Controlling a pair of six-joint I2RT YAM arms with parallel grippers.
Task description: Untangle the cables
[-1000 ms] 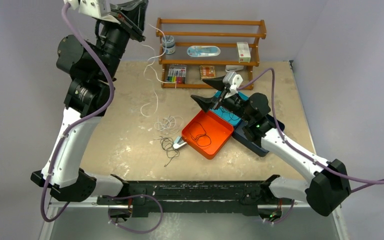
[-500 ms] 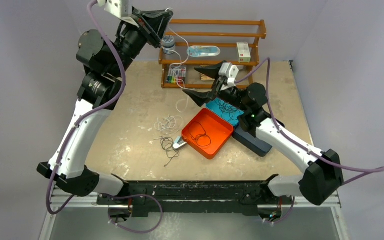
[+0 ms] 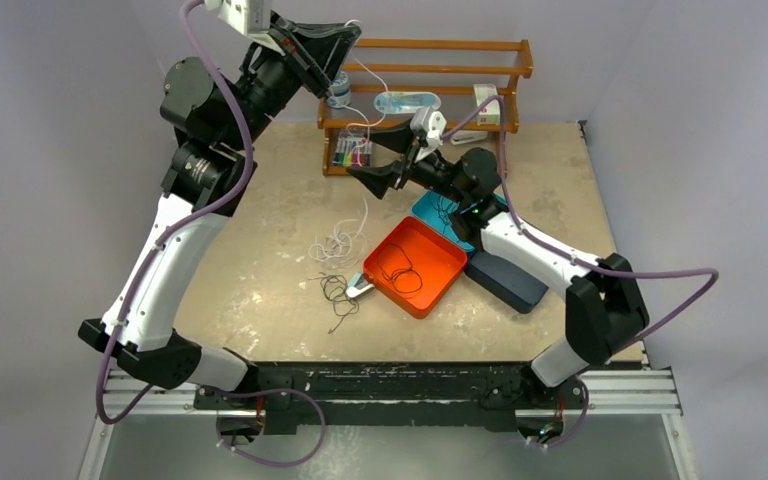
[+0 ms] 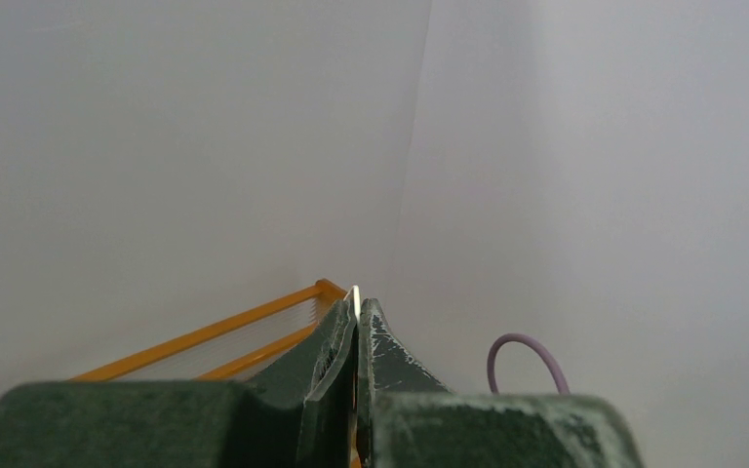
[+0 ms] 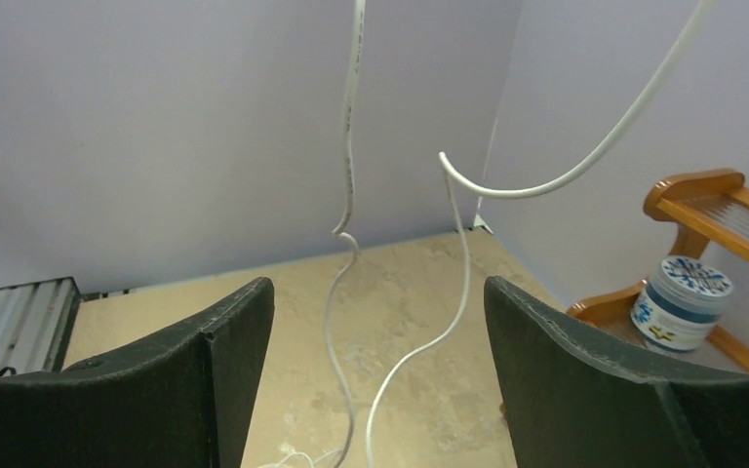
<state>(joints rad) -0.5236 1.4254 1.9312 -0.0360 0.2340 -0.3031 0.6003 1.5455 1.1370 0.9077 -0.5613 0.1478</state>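
Observation:
A white cable (image 3: 364, 205) hangs from my left gripper (image 3: 350, 30), which is shut on its upper end high above the back of the table; a sliver of that cable (image 4: 355, 291) shows between the closed fingertips. Its lower end lies in a loose white heap (image 3: 333, 245) on the table. My right gripper (image 3: 367, 150) is open, level with the hanging cable. In the right wrist view two white strands (image 5: 349, 195) drop between the spread fingers (image 5: 378, 285) without touching them. A black cable tangle (image 3: 338, 292) lies on the table. More black cables sit in the orange tray (image 3: 445, 288) and the teal tray (image 3: 422, 208).
A wooden rack (image 3: 420, 70) stands at the back with a jar (image 3: 337, 90), markers (image 3: 353, 150) and small boxes. A dark blue tray (image 3: 505, 280) lies to the right of the orange one. A small pale connector (image 3: 360, 287) rests at the orange tray's left corner.
My left gripper has swung right and forward with the white cable. The right arm has moved left and toward the back, bringing its open fingers around the hanging strands.

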